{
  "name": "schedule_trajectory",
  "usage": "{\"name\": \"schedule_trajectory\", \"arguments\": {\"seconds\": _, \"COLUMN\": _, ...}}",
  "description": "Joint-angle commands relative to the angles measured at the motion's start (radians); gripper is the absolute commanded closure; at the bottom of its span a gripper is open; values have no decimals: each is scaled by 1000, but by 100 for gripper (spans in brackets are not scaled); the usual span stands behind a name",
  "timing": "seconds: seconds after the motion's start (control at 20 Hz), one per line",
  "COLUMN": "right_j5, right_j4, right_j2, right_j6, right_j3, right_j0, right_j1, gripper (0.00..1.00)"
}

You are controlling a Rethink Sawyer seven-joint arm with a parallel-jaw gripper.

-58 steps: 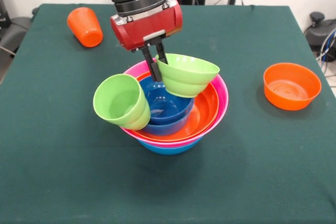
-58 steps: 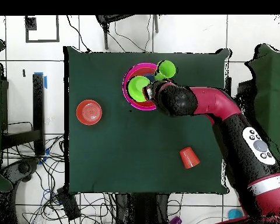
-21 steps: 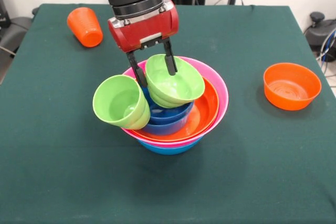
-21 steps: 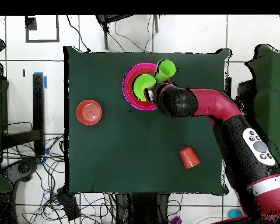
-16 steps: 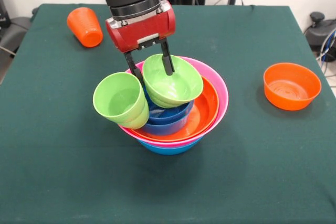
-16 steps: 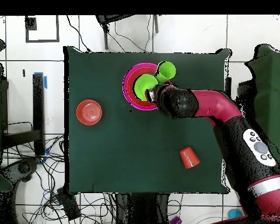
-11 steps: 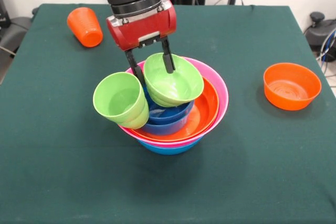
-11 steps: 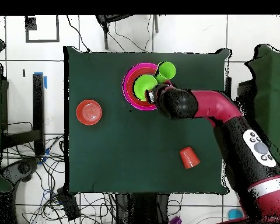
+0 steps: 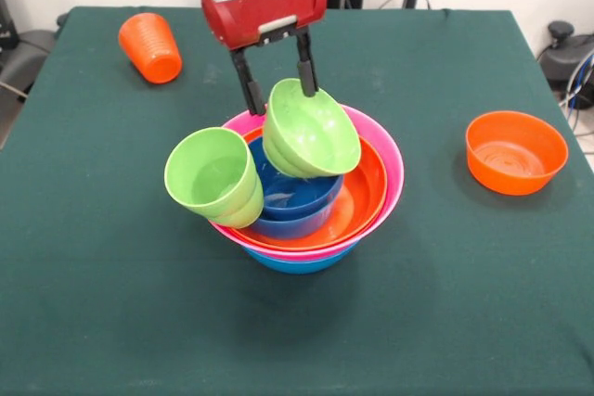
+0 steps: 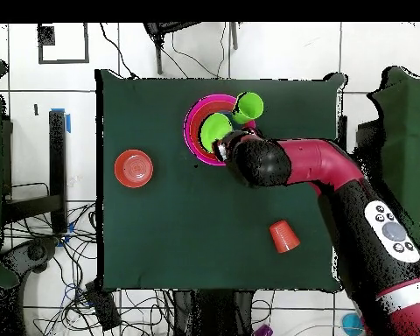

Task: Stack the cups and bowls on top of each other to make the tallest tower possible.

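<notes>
The tower stands mid-table: a wide blue bowl at the bottom, then a pink bowl, an orange bowl and a smaller blue bowl. A small lime-green bowl lies tilted on its side in the blue one, its opening toward the camera. My gripper is open just above it, one fingertip at the bowl's upper rim. The lime-green cup leans tilted on the tower's left rim. The orange ribbed cup lies on its side at the far left. In the overhead view the arm covers the gripper beside the lime-green bowl.
A small orange bowl stands upright alone at the right; it also shows in the overhead view. The orange cup lies near the robot's side of the green table. Cables and floor tiles surround the table.
The gripper has opened and risen a little. The lime-green bowl, held slightly tilted before, has tipped over into the small blue bowl. The other things have not moved.
</notes>
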Motion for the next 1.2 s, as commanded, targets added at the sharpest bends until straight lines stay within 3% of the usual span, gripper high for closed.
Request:
{"name": "schedule_trajectory", "arguments": {"seconds": 0.05, "right_j5": -68, "right_j4": -16, "right_j2": -78, "right_j6": 150, "right_j3": 81, "right_j0": 42, "right_j1": -16, "gripper": 0}}
{"name": "schedule_trajectory", "arguments": {"seconds": 1.2, "right_j5": -108, "right_j4": 4, "right_j2": -114, "right_j6": 146, "right_j3": 91, "right_j0": 69, "right_j1": -36, "gripper": 0}}
